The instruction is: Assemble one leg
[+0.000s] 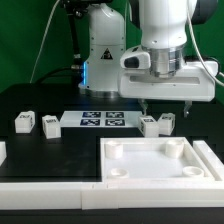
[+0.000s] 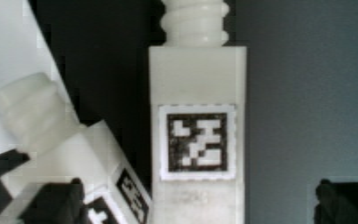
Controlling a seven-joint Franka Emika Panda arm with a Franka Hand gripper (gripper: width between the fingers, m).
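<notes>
The wrist view cuts the blurred leg (image 2: pixel 197 100) off just past its tag (image 2: pixel 199 143) and crops the tool's fingers (image 2: pixel 348 202) to dark shapes.

Marker board (image 1: pixel 100 120) lies flat on the black table (image 1: pixel 40 95), with several tags in two rows on it. White panel (image 1: pixel 160 168) sits in front of the board, offset to the exterior view's right and apart from it. It has a raised rim and round holes at the corners. A long white bar (image 1: pixel 50 190) lies in front of the board, along the table's front edge. Can't tell if it touches the panel. Two spare posts are off the board's end on the exterior view's left: the nearer post (image 1: pixel 49 125) close beside it, the farther post (image 1: pixel 22 122) beyond, the two apart. Green backdrop (image 1: pixel 20 40) behind the board, with a black cable (image 1: pixel 45 45) across it.
</notes>
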